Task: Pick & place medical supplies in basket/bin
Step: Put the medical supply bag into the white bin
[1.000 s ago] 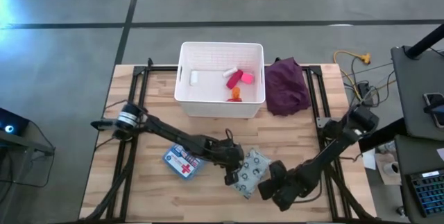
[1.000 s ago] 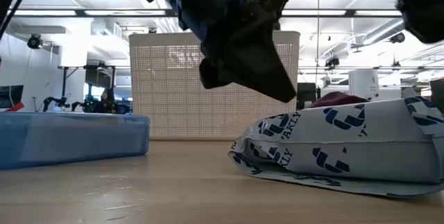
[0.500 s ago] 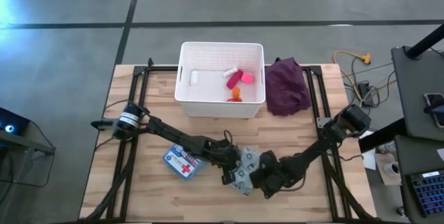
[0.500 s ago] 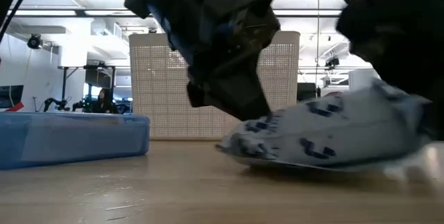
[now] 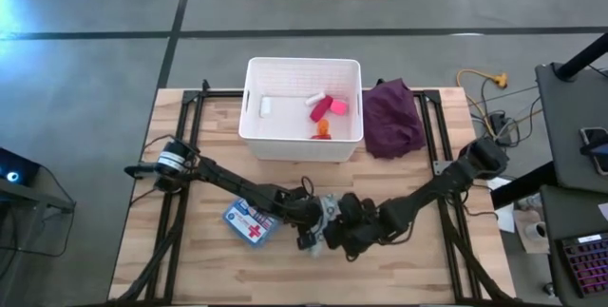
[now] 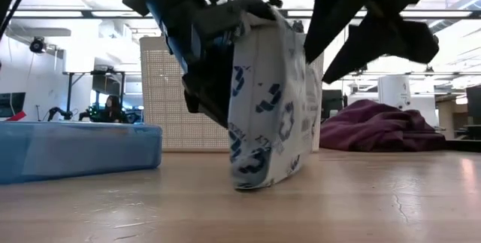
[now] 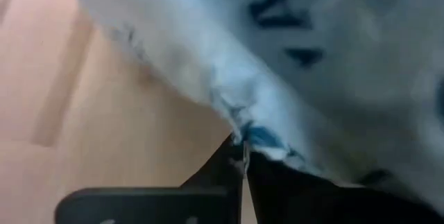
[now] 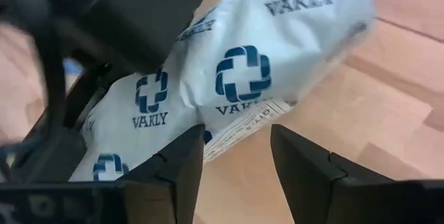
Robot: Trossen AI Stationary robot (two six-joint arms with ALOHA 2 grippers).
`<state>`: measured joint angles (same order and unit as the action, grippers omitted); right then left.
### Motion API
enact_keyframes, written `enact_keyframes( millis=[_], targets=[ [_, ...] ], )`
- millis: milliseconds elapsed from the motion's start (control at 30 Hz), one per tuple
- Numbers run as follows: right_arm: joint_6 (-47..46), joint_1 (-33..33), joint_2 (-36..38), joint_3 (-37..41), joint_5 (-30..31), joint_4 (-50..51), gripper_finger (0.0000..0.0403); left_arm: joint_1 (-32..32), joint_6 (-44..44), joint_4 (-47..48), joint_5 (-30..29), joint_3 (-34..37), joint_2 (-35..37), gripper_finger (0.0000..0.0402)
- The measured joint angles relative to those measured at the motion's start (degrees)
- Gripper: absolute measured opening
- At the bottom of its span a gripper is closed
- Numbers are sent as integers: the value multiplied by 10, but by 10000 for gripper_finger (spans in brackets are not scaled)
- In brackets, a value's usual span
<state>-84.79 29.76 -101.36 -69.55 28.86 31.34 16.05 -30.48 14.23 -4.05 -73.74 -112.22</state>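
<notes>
The white and blue patterned pouch [image 5: 328, 216] [image 6: 267, 100] stands on one long edge on the table, between my two grippers. My left gripper [image 5: 312, 229] [image 7: 243, 156] is shut on the pouch's left side. My right gripper [image 5: 345, 233] [image 8: 239, 156] is open on its right side, a finger on either side of the pouch's [image 8: 236, 71] lower flap. The blue packet with the red cross [image 5: 249, 221] [image 6: 75, 149] lies flat to the left. Red, pink, orange and white pieces [image 5: 323, 112] lie in the white basket [image 5: 304, 62] [image 6: 165, 92]. My left gripper meets the pouch with its shut fingers, from the table's left, slanting down. The pouch's broad face [image 6: 237, 77] leans against them, its lower edge [image 6: 259, 181] on the table. The fingertips are at a frayed seam [image 7: 239, 130]; whether they pinch it I cannot tell. My right gripper comes from the table's right; I cannot tell whether its fingers [image 8: 182, 165] touch the pouch.
The dark purple cloth [image 5: 392, 117] [image 6: 383, 126] lies bunched to the right of the basket at the far side. Bare wood lies in front of the pouch and toward the near edge. Black frame rails run along both sides of the table.
My right gripper has moved toward the table's left, up to the pouch and my left gripper. The pouch lay flat; its right side rose and it tipped up on edge against my left gripper, which has dropped lower beside it.
</notes>
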Motion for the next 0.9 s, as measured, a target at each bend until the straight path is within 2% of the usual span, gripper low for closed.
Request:
enact_keyframes(
  millis=[233,333,500,700,900],
  targets=[
    [-24,-2,26,3,-1,-6,186,9,-21,-1,-11,31,13,0],
    [-38,-1,33,6,0,-7,207,16,-33,-9,-39,54,31,0],
    [-77,-1,35,18,-33,-13,252,15,-56,-75,-59,110,75,0],
    [-114,-5,38,28,-33,-66,293,16,-86,-181,-105,170,138,0],
    [-132,-32,38,28,-68,-74,313,16,-113,-182,-118,210,163,0]
  ],
)
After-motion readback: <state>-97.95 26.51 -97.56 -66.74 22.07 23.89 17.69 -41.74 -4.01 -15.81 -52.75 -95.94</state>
